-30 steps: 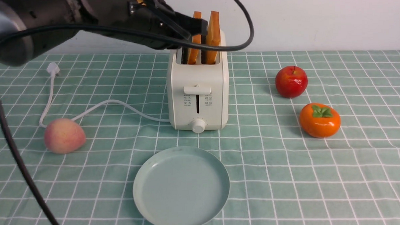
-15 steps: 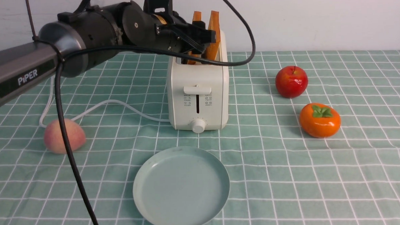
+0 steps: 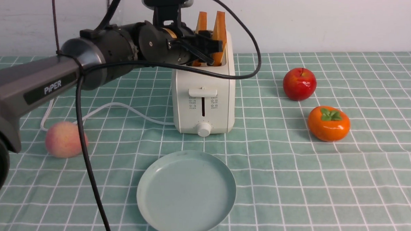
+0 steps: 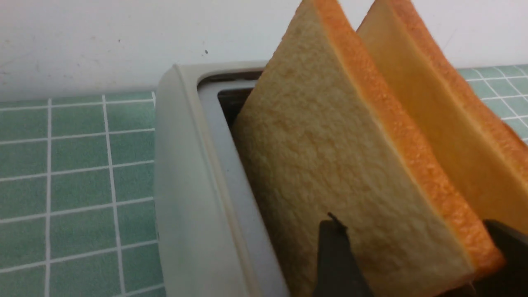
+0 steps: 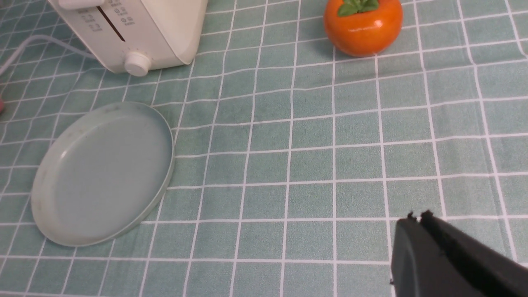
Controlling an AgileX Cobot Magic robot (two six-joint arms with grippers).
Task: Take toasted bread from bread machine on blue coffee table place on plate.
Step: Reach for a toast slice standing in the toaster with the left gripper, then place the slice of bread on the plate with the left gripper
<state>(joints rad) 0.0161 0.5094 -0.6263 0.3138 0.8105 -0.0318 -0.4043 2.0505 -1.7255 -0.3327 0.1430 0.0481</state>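
The cream-white bread machine (image 3: 202,78) stands at the middle back of the green checked coffee table (image 3: 296,180). Two slices of toasted bread stand in its slots, the left slice (image 3: 201,21) and the right slice (image 3: 220,22). My left gripper (image 3: 208,48) is open at the toaster's top, one finger on each side of the left slice. In the left wrist view the gripper (image 4: 416,247) straddles the near slice (image 4: 330,165); the other slice (image 4: 433,103) is behind. The empty plate (image 3: 186,193) lies in front of the toaster. My right gripper (image 5: 416,216) is shut above bare cloth.
A red apple (image 3: 299,84) and an orange persimmon (image 3: 329,123) lie right of the toaster. A peach (image 3: 64,139) lies at the left, with the toaster's white cord (image 3: 123,108) running past it. A white wall stands close behind the toaster.
My left arm has dropped lower and its gripper has come down onto the left slice, nearer the toaster's top. The toast, plate and fruit have not moved.
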